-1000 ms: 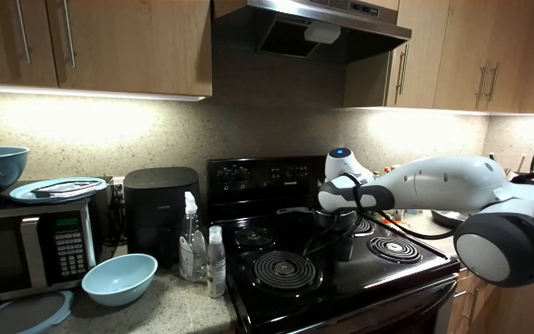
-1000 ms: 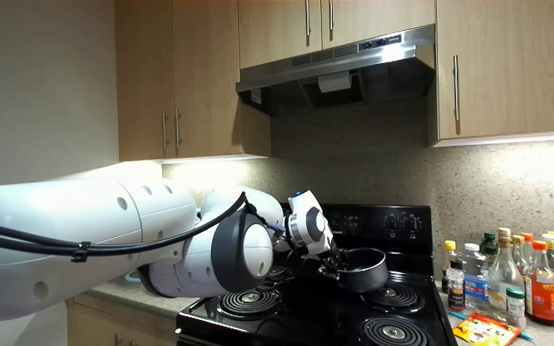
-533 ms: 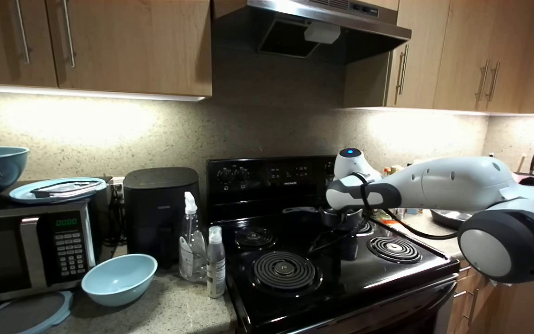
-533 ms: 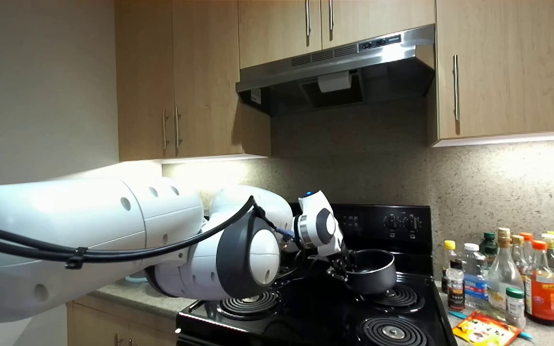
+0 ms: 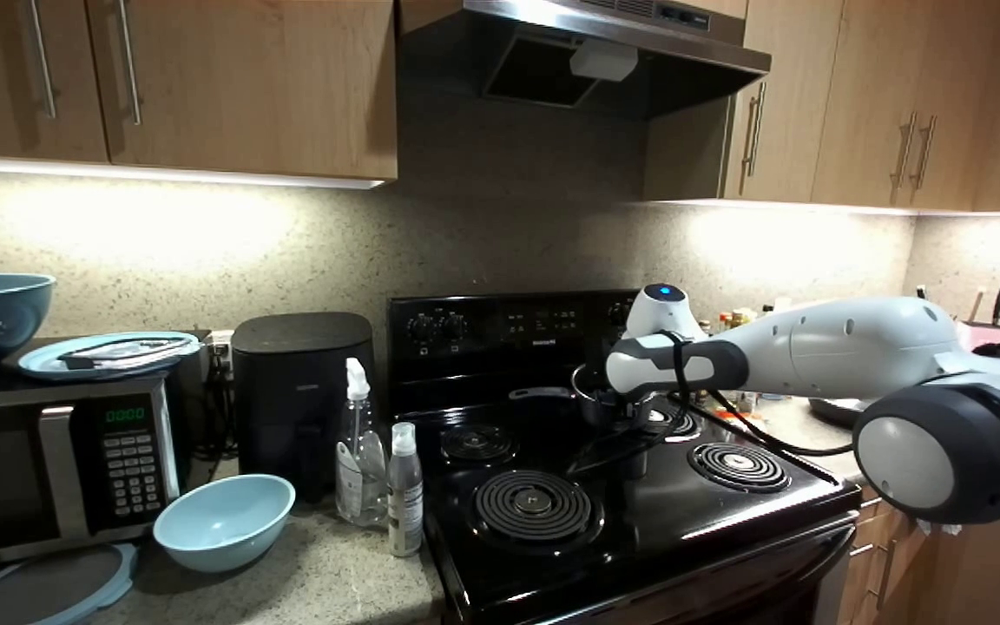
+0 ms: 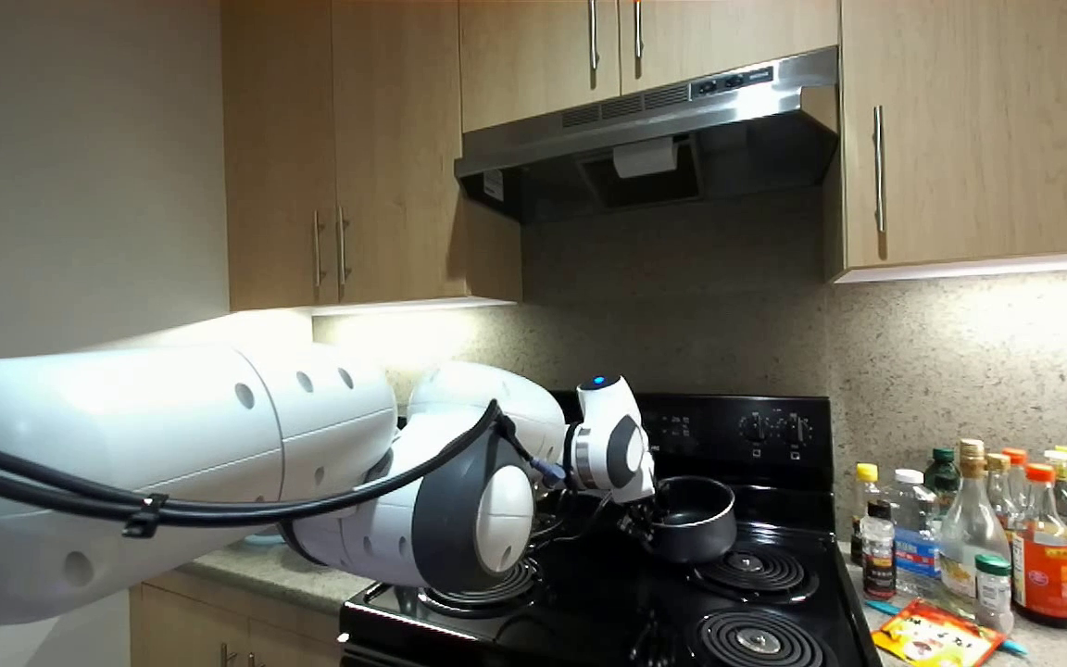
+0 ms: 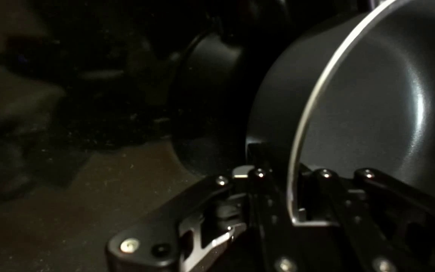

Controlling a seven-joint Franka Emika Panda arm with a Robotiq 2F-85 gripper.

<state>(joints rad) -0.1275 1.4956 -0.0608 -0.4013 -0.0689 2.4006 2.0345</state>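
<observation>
Wrist view: gripper (image 7: 283,166) clamped on black pot (image 7: 278,98), its side pinched btwn fingers (image 7: 266,194), 1 inside, 1 outside, at lower ctr-R of frame; pot fills most of R side. Both exterior views have pot lower R of ctr, over stovetop (image 6: 589,607). In an exterior view handle (image 5: 543,393) points L, w/ pale-blue bowl (image 5: 222,525) lower L; bottles (image 6: 972,537) cluster lower R in an exterior view.

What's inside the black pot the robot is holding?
Inside the pot, the wrist view shows dark grey lining with a bright glint and one finger of the pincer. The pincer hides part of the lining; the picture's edge cuts off more.
</observation>
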